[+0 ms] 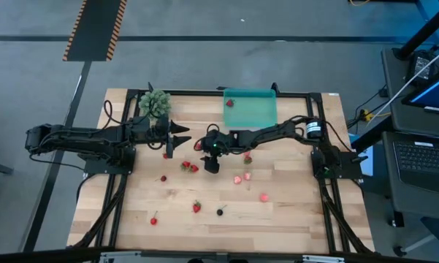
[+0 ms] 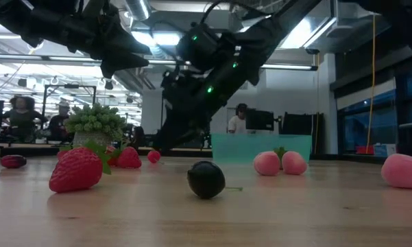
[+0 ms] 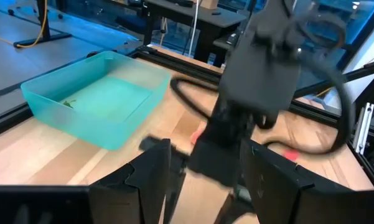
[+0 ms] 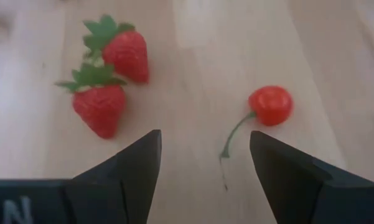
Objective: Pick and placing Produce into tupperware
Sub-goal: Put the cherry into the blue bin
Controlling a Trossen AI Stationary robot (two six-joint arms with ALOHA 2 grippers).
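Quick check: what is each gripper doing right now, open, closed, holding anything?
Left gripper: open, holding nothing, above the wooden table beside the right arm.
Right gripper: open, empty, over bare wood between two red strawberries and a small red stemmed cherry.

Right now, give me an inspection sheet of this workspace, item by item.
Surface: pale wooden table in a black frame.
Job's things: shallow teal plastic tray at the far edge, one small red piece inside; red strawberries, a red cherry, pink pieces and a dark berry lie loose on the wood.
Clutter: bushy green leafy clump at the far left.
Grippers: left gripper open, empty; right gripper open above the wood between strawberries and cherry.
Cables: black cables along the frame.
Surroundings: desks, monitors, people beyond the table.
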